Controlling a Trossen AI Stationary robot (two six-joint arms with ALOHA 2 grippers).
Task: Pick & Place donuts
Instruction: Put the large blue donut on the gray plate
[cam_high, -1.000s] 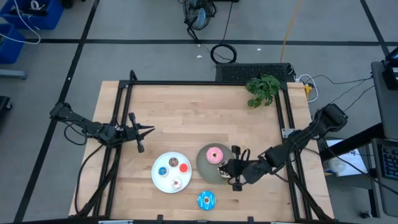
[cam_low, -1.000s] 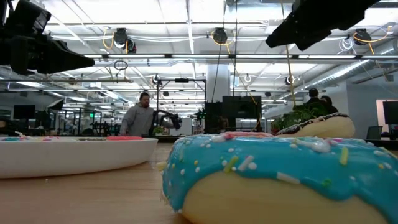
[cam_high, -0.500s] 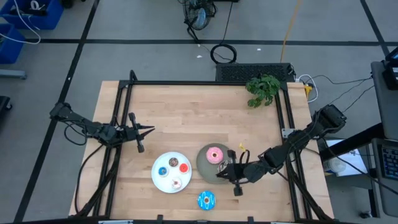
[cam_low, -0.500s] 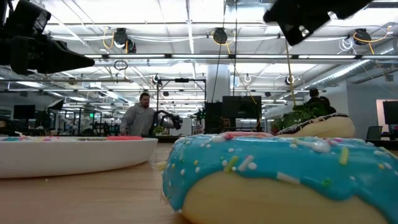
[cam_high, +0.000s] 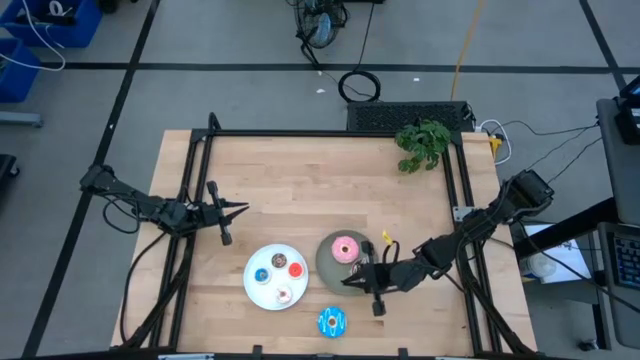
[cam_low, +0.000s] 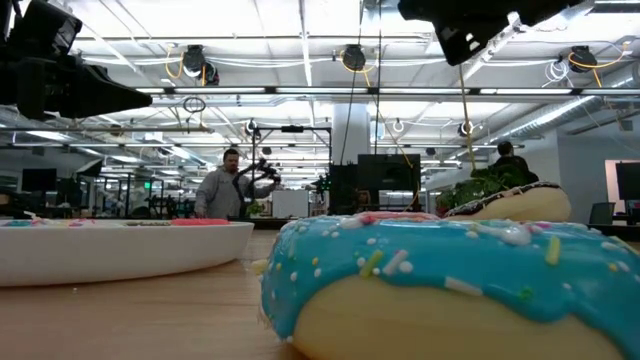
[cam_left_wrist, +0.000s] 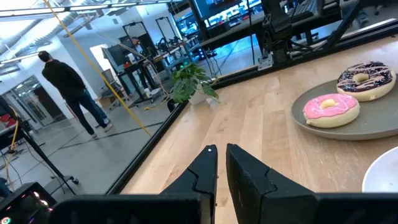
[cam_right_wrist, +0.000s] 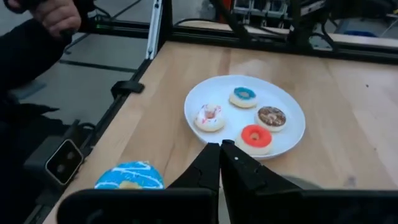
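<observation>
A pink donut (cam_high: 346, 248) and a dark brown sprinkled donut (cam_left_wrist: 365, 79) lie flat on the grey plate (cam_high: 326, 262). A bright blue donut (cam_high: 332, 321) rests on the bare wood near the table's front edge. Several tiny donuts, among them red (cam_right_wrist: 255, 137), blue (cam_right_wrist: 244, 96) and brown (cam_right_wrist: 272, 116), lie on the white plate (cam_high: 258, 290). My right gripper (cam_high: 347, 282) hovers shut over the grey plate's near side and holds nothing. At the table's left, my left gripper (cam_high: 240, 208) is shut, level and holds nothing.
A small green plant (cam_high: 422, 142) stands at the far right corner. Black frame rails (cam_high: 200, 180) run along the table's sides. Bare wood lies between the plates and the far edge. A person's hand (cam_right_wrist: 56, 14) shows beyond the table's near edge.
My right gripper has tipped up toward level above the grey plate. Its fingertips have swung toward the white plate, and it has stayed shut. The donuts and plates have not moved.
</observation>
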